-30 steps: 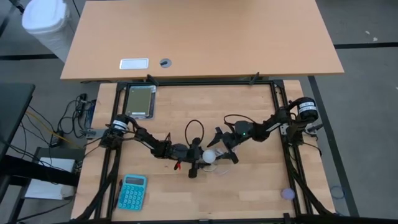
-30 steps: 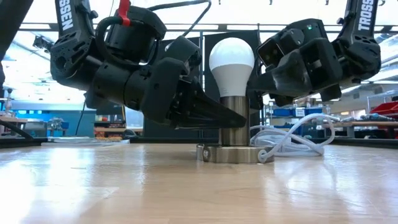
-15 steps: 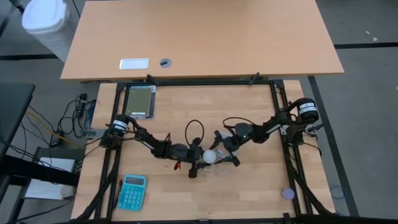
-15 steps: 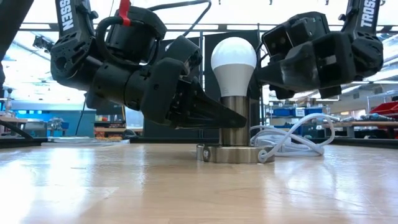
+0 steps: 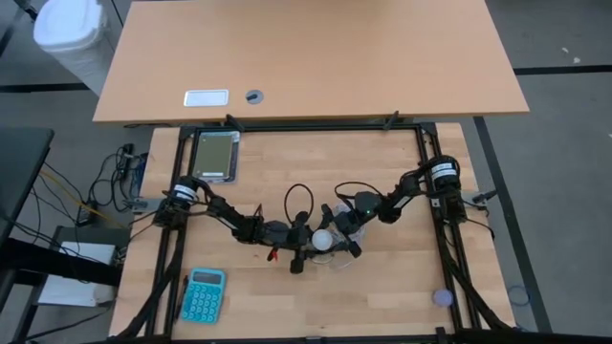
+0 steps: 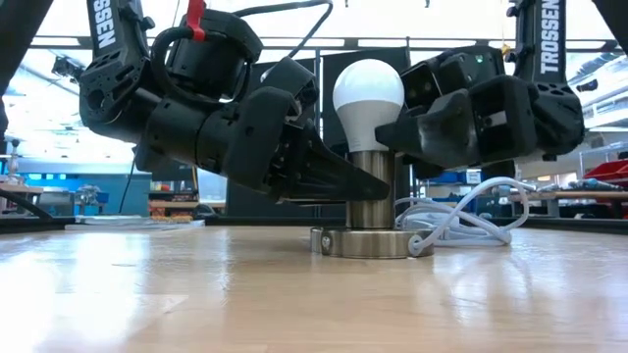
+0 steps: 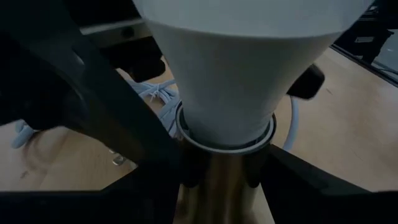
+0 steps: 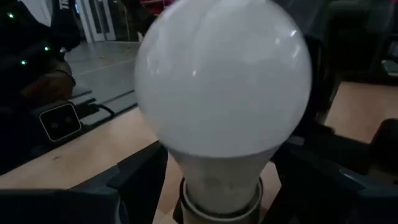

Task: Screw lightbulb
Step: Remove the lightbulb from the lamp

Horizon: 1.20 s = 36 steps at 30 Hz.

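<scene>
The white lightbulb [image 6: 368, 93] stands upright in a metal socket post [image 6: 371, 196] on a round base disc [image 6: 368, 242] mid-table, and also shows from above as the lightbulb [image 5: 323, 239]. My left gripper [image 6: 378, 186] reaches in from the table's left and is shut on the post. My right gripper [image 5: 338, 239] comes level from the table's right. It is open, one finger on each side of the bulb's tapering lower part [image 8: 221, 180]. My left gripper pinches the socket's metal post [image 7: 224, 186] between its two fingers, just under the bulb's collar. The fingers come from the table's left, slanting slightly down, and lie across the upright post. The base disc stays flat on the table. My right gripper's fingers [image 8: 140, 180] flank the bulb's taper; I cannot tell whether they touch it.
The socket's white cord [image 6: 461, 211] lies coiled behind the base on the right. A teal calculator [image 5: 203, 293] sits near the front left, a metal tray [image 5: 214, 155] at the far left, and a small purple disc [image 5: 442, 297] at the front right.
My right gripper has moved toward the table's left and down to the bulb. It has rolled a little, and its fingers have drawn closer together around the bulb's lower part. The bulb, the socket and my left gripper have stayed put.
</scene>
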Motion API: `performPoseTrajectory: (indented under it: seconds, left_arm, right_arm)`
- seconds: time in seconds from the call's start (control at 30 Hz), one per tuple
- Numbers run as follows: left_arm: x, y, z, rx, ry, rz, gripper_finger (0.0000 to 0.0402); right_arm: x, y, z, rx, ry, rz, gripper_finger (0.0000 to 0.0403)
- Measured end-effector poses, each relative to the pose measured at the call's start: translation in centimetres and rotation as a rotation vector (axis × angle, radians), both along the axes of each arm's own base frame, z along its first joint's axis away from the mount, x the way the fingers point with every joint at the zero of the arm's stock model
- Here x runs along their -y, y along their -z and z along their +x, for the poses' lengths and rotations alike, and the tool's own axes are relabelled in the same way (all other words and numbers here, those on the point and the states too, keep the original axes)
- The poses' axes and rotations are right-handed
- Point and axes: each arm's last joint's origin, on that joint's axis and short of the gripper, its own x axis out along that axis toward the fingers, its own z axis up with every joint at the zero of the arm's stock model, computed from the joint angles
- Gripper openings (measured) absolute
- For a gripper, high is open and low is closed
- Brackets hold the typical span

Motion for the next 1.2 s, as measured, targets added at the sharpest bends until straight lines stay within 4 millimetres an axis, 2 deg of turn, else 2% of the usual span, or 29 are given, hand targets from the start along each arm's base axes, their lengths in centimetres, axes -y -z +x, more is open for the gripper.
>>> performPoseTrajectory:
  seconds: [0.2,0.63,0.9,1.2]
  left_arm:
    - [0.0,0.0,0.0,0.0,0.001,0.001,0.0198]
    - [0.0,0.0,0.0,0.0,0.001,0.0,0.0198]
    - [-0.1,0.0,0.0,-0.003,-0.036,0.007,0.0198]
    - [-0.1,0.1,-0.1,-0.011,-0.066,0.015,0.0198]
  right_arm:
    - [-0.2,-0.5,0.0,0.059,-0.046,-0.004,0.0274]
    - [0.0,-0.4,0.3,0.042,-0.056,-0.01,0.0206]
    - [-0.2,-0.3,0.3,0.016,-0.01,0.01,0.0198]
    - [-1.7,-0.2,0.2,-0.01,0.08,0.033,0.0193]
